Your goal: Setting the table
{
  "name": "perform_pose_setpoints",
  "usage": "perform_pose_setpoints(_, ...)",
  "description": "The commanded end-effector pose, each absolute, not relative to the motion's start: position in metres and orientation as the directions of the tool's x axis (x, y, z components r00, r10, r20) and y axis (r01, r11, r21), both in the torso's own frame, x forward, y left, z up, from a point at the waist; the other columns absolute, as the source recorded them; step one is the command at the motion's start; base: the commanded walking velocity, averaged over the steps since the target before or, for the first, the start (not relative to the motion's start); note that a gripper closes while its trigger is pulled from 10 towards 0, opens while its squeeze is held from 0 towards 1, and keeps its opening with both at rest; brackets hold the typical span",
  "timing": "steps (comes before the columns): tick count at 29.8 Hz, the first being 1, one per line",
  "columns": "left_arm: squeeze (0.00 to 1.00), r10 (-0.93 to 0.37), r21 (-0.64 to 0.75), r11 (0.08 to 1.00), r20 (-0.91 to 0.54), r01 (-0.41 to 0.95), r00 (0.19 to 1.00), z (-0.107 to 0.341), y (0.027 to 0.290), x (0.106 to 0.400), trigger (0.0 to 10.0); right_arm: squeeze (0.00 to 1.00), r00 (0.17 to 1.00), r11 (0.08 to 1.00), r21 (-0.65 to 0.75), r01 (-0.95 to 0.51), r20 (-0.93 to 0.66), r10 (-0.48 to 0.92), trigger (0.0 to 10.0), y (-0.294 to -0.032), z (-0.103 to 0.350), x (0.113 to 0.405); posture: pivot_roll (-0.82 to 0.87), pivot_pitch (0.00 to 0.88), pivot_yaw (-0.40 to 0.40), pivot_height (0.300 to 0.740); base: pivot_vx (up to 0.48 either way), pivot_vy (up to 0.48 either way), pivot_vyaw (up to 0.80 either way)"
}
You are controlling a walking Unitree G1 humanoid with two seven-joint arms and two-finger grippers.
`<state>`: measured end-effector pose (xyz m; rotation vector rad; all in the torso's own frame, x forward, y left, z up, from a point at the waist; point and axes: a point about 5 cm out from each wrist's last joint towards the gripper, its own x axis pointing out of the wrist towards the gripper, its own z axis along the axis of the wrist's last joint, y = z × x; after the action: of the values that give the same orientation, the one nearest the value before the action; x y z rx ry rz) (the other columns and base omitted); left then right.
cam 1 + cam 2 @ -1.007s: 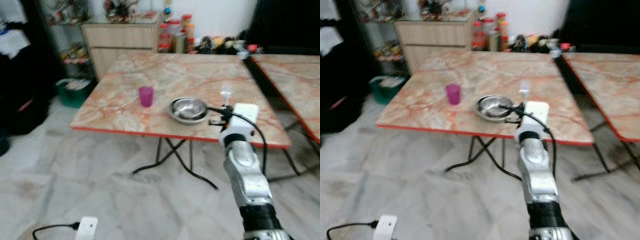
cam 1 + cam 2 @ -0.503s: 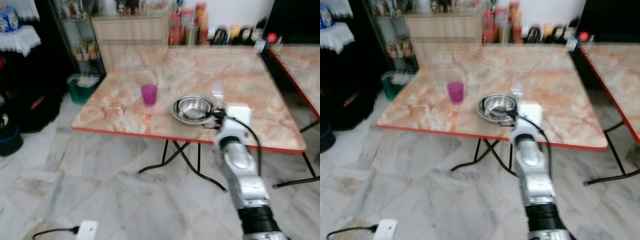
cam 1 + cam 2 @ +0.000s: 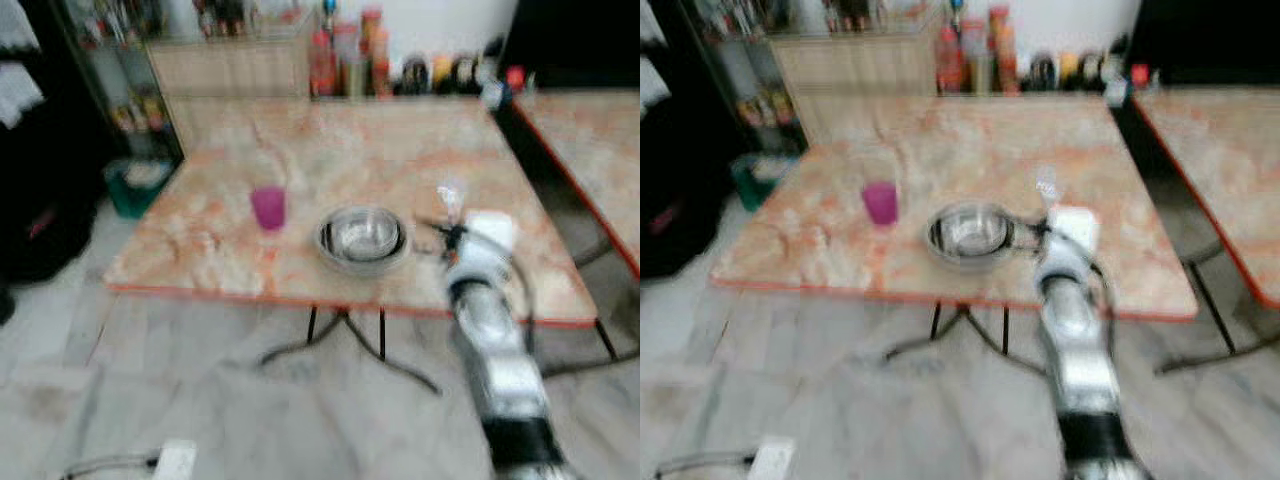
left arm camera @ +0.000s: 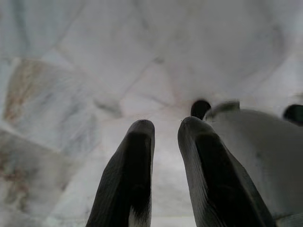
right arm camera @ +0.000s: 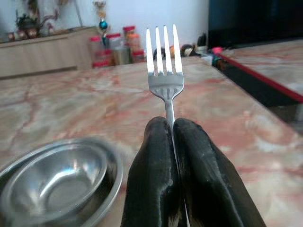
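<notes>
While clenched on the silver metal fork [image 5: 164, 71], tines up, right claw [image 5: 173, 142] hovers above the marble-patterned table [image 3: 330, 150], just right of the stacked steel bowls [image 3: 362, 238]; left claw [image 4: 163, 142] slightly parted, idle.

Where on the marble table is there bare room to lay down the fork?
The right gripper pinches the silver fork upright. Bare tabletop lies right of the steel bowl, out to the orange-marble table's right edge. The far half up to the jars is also bare. It is tighter on the bowl's left, between it and the small pink cup.
</notes>
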<state>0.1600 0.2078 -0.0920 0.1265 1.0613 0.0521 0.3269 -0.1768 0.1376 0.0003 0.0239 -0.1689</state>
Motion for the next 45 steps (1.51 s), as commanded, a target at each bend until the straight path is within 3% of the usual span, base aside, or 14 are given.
perform_pose_setpoints(1, 0.0, 0.137, 0.172, 0.985, -0.867, 0.03, 0.479, -0.091, 0.222, 0.157, 10.0, 0.0, 0.992, 0.992, 0.022, 0.125, -0.005, -0.125, 10.0, -0.16, 0.145, 0.331, 0.04, 0.0, 0.021, 0.728, 0.3, 0.0, 0.0)
perform_pose_setpoints(39, 0.0, 0.139, 0.168, 0.986, -0.867, 0.019, 0.478, -0.089, 0.222, 0.162, 10.0, 0.0, 0.975, 0.983, 0.036, 0.182, -0.132, -0.176, 10.0, -0.177, 0.127, 0.331, 0.03, 0.0, 0.029, 0.728, 0.303, 0.0, 0.0)
perform_pose_setpoints(45, 0.0, 0.138, 0.168, 0.986, -0.869, 0.02, 0.475, -0.089, 0.222, 0.161, 10.0, 0.0, 0.971, 0.981, 0.038, 0.188, -0.156, -0.18, 10.0, -0.179, 0.125, 0.329, 0.03, 0.0, 0.03, 0.728, 0.0, 0.0, 0.0)
